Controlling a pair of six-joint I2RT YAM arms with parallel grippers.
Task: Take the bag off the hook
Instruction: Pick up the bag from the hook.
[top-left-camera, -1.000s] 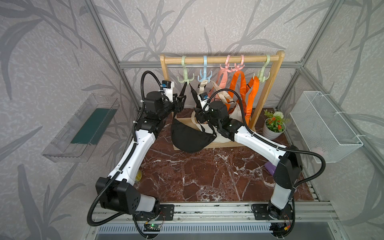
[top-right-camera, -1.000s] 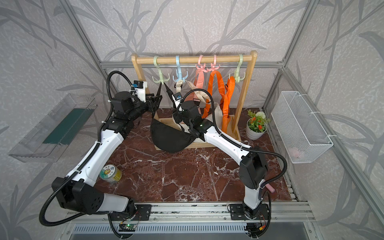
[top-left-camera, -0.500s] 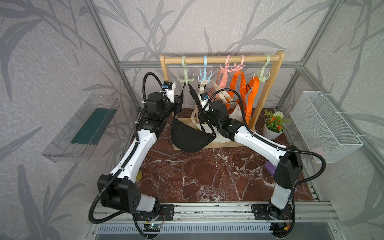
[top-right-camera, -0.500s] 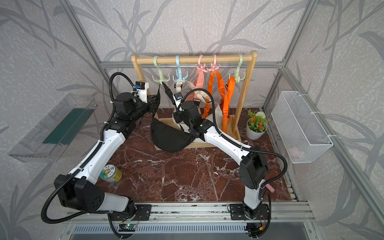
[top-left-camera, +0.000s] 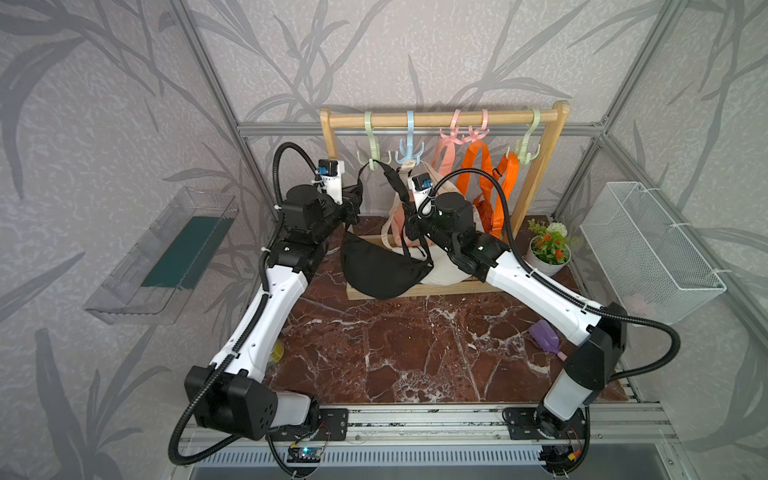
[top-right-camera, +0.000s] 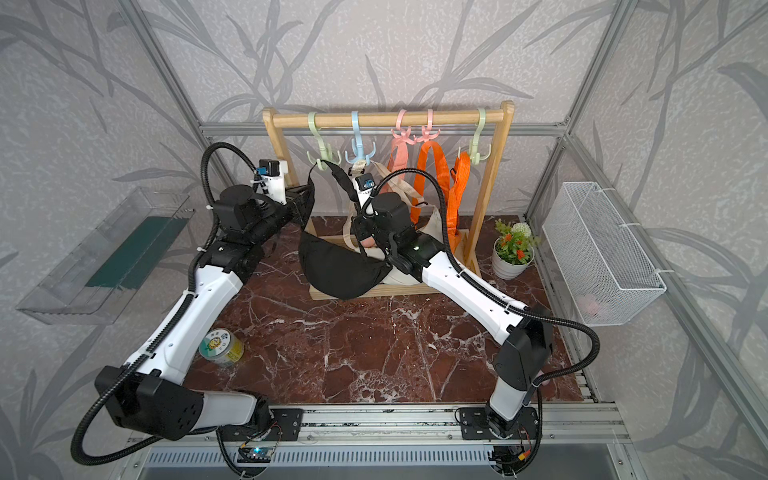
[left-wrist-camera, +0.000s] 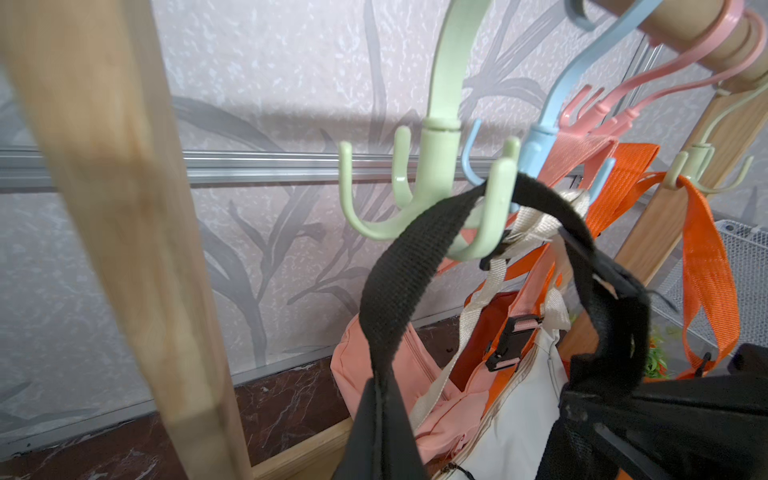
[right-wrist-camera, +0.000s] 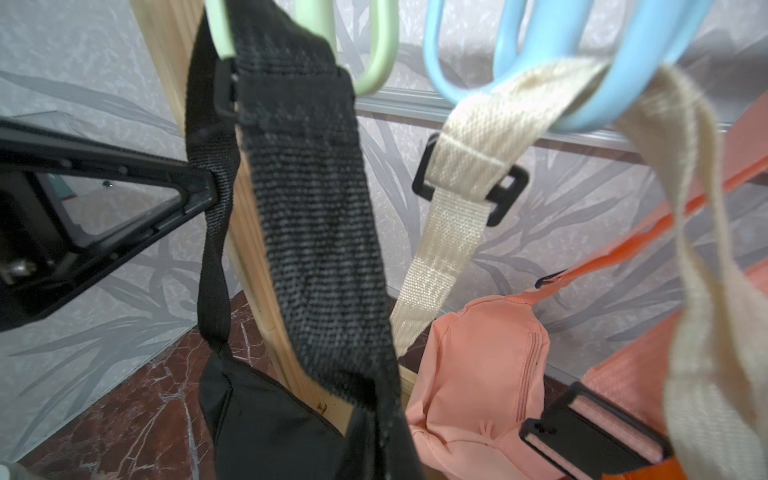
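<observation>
Two grippers pinch black strap (left-wrist-camera: 407, 266): left gripper (top-left-camera: 355, 202) at hook's 7 o'clock, right gripper (top-left-camera: 409, 220) at 5. Hanging at table's 12: black bag (top-left-camera: 382, 270), strap over green hook (left-wrist-camera: 440, 174) prong. Risk: uneven lift snags strap (cream strap (right-wrist-camera: 457, 199) close by). Surface: marble top (top-left-camera: 415, 353). Room: clear tray (top-left-camera: 120, 299) 9 o'clock, tin (top-right-camera: 220, 347) 8, wire basket (top-left-camera: 648, 249) 3.

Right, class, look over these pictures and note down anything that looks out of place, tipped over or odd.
A small tin stands upright on the table, beside the left arm, far from the rack. A purple thing lies loose near the right arm. Nothing looks spilled or broken.
</observation>
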